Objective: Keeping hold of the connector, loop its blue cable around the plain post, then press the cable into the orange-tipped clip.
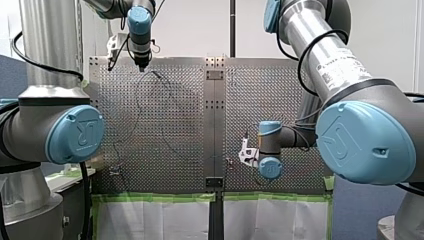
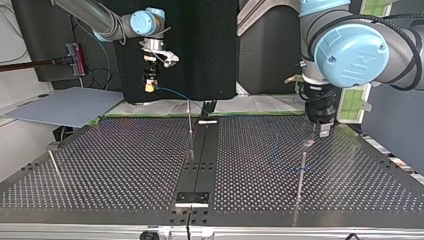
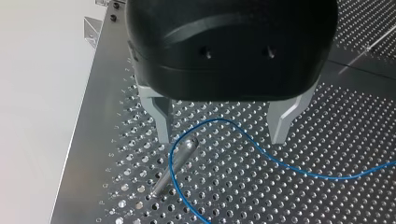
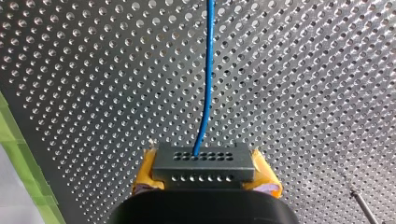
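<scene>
Right gripper point(image 4: 205, 176), clamped on connector point(image 4: 204, 164), feeds cable point(image 4: 206, 93) to the post point(image 2: 302, 172), top view's lower right, under open left gripper point(image 3: 222, 128).

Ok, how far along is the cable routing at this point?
Done: my right gripper is shut on the connector. In hand: the cable curves partway round the post under my open left gripper, so the loop looks begun, not clearly closed. Left: pressing it into the clip, which I cannot make out in any view.
</scene>
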You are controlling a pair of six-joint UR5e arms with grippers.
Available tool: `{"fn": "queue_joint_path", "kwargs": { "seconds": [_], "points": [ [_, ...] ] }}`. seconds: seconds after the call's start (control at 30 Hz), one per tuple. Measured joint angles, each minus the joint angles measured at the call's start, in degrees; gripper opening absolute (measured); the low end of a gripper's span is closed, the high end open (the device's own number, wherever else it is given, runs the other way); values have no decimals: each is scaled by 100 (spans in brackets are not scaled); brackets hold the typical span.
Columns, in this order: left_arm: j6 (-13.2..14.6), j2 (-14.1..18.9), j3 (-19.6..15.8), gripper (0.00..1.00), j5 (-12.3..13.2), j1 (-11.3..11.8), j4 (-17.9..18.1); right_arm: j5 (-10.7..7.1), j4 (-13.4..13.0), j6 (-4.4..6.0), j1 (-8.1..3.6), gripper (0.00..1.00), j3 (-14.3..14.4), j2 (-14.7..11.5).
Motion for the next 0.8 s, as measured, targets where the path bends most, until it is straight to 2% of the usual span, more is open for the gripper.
{"fn": "queue_joint_path", "kwargs": {
  "seconds": [0.13,0.33,0.53,0.8],
  "points": [
    [68,0,0,100,12,-16,21,0,1,-2,0,0,0,0],
    [334,0,0,100,232,-148,257,0,7,0,2,0,-1,0],
    [353,-34,2,100,357,-339,562,0,16,1,2,0,0,0],
    [423,-418,23,100,301,-625,1040,0,-60,-12,16,0,0,0]
  ]
}}
